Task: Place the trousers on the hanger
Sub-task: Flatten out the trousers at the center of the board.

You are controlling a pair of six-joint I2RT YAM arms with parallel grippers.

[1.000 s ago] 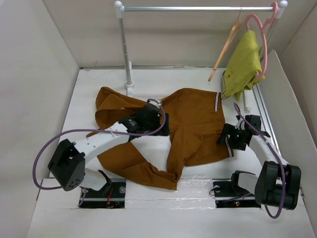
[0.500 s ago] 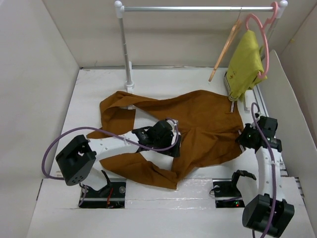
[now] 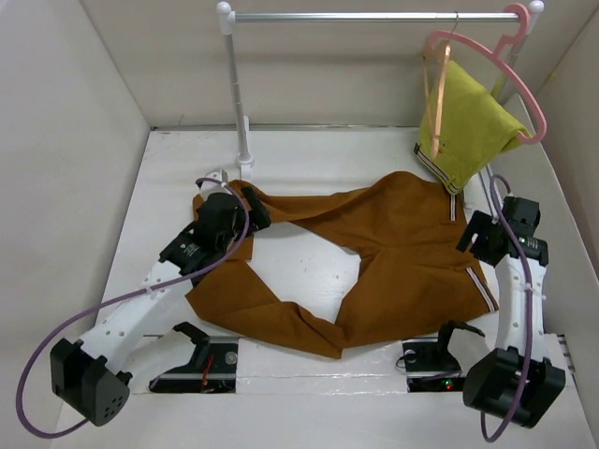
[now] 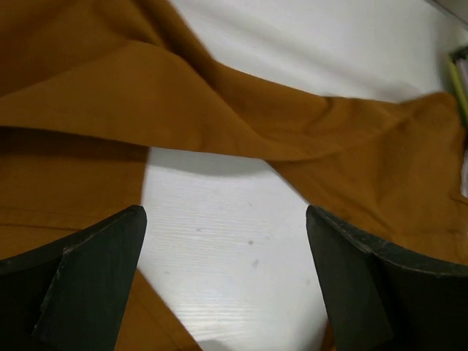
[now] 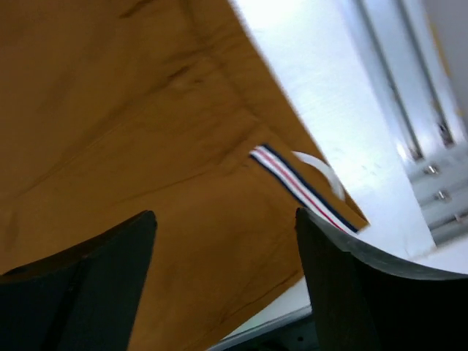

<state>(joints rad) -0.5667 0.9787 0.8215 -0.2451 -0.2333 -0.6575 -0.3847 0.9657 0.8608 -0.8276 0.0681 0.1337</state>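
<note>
Two sets of fingers stand apart and empty: your left fingers (image 4: pixel 88 278) above a trouser leg, your right fingers (image 5: pixel 80 285) above the waistband (image 5: pixel 296 184). The trousers (image 3: pixel 402 253) lie flat on the white table (image 3: pixel 309 154), legs bent round into a ring. Expect soft, light, floppy cloth that sags; pinch the firmer waistband. The thin wooden hanger (image 3: pixel 438 103) hangs from the metal rail (image 3: pixel 356 16).

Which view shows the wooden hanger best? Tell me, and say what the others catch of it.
The top external view. Only there is the hanger visible, hanging from the rail at its right end. Both wrist views show trousers and table, with no hanger at all.
</note>
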